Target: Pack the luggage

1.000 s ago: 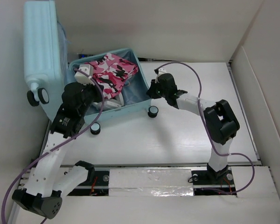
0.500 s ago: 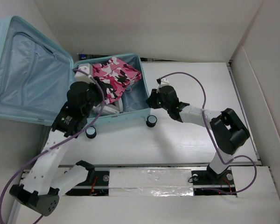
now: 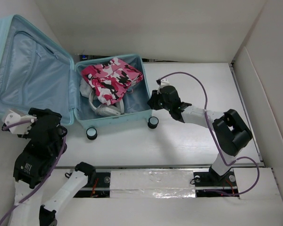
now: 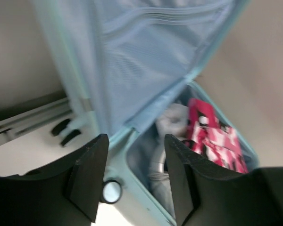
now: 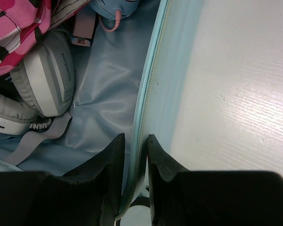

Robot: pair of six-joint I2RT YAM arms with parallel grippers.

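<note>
The luggage (image 3: 33, 75) lies wide open at the far left of the table (image 3: 188, 141), its lid swung out to the left and its base holding a pink camouflage garment (image 3: 112, 77) over white headphones (image 3: 106, 110). The right gripper (image 5: 134, 141) is pinched on the base's right rim, one finger inside the lining and one outside. The left gripper (image 4: 134, 143) is spread wide and empty just off the lid's near edge; half a second ago it hung over the base by the garment, and now it's back at the near left with the lid unchanged.
</note>
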